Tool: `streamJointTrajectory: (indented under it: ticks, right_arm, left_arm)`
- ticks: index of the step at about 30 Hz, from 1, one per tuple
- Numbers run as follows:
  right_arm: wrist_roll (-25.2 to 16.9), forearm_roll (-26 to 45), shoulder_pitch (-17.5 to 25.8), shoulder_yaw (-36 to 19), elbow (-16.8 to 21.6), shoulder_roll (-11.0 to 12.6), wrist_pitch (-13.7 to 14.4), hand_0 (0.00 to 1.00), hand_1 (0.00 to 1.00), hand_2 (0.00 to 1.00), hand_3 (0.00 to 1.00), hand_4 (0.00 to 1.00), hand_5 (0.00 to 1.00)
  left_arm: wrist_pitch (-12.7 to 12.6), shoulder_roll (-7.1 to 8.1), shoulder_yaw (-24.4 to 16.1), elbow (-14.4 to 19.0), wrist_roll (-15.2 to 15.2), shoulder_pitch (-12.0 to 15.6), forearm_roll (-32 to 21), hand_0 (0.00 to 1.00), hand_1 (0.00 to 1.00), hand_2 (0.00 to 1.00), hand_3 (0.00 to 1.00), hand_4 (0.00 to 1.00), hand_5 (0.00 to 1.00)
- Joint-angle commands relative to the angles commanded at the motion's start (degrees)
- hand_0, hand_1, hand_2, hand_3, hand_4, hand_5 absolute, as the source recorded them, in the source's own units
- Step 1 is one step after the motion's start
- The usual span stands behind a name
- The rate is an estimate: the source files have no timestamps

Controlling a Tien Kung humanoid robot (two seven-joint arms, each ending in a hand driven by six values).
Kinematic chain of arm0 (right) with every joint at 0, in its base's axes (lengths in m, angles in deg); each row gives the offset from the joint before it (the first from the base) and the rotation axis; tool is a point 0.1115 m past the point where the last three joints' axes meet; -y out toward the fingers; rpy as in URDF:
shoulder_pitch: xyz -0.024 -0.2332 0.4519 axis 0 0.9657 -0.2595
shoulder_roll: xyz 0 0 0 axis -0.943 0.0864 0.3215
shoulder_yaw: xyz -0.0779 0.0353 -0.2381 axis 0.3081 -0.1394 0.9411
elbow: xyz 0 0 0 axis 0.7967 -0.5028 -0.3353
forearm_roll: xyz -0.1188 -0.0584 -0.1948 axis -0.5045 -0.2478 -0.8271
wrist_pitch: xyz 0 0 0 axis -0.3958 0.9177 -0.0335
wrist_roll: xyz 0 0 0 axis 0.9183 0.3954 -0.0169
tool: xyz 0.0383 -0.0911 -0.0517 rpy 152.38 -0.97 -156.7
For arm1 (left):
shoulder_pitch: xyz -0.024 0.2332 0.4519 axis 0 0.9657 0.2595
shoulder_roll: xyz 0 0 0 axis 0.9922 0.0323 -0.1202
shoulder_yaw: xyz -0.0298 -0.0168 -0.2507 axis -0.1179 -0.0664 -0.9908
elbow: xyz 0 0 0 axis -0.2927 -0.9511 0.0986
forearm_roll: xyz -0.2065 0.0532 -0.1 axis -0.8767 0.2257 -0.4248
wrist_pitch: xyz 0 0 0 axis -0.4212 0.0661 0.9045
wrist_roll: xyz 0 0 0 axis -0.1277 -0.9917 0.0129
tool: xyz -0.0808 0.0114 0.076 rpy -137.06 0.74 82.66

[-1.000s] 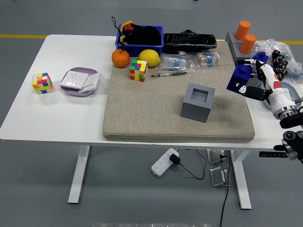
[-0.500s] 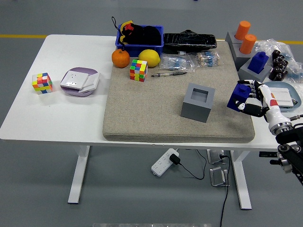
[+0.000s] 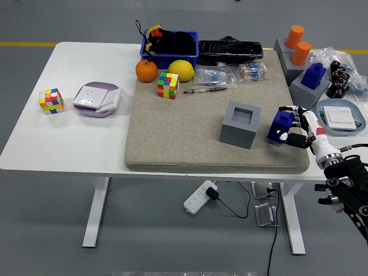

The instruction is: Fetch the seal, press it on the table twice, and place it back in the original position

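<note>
Fingers of the right hand wrap tight around the blue seal, gripping its upper body so the stamping face points down at the grey mat. It sits low over the mat, possibly touching, so this looks like a press. Just to the hand's left stands the open grey holder, empty, likely waiting for the seal's return. Beyond the hand, another blue seal sits in its own grey block. Left arm is out of view.
</note>
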Motion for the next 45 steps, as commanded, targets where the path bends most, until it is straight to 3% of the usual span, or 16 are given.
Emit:
streamJointTrajectory:
  ticks: [24,37,45]
  right_arm:
    - [0.8,0.1,-0.7,3.3,0.5,0.5,-0.8,0.521,0.387,0.393,0.418,0.614,0.002]
    - [1.8,-4.9,-2.4,-5.0,8.6,2.3,0.1,0.519,0.386,0.392,0.417,0.615,0.002]
    - [2.3,-5.0,-3.5,-2.8,13.2,2.2,-0.1,0.519,0.386,0.391,0.417,0.616,0.002]
  left_arm:
    - [0.0,-0.12,0.0,0.0,0.0,-0.1,-0.1,0.72,0.695,0.686,0.728,0.639,0.24]
    - [0.0,0.01,-0.1,0.0,0.0,-0.2,-0.2,0.72,0.695,0.686,0.727,0.638,0.238]
    - [0.0,-0.05,-0.2,0.0,0.1,-0.3,-0.2,0.72,0.695,0.686,0.727,0.637,0.238]
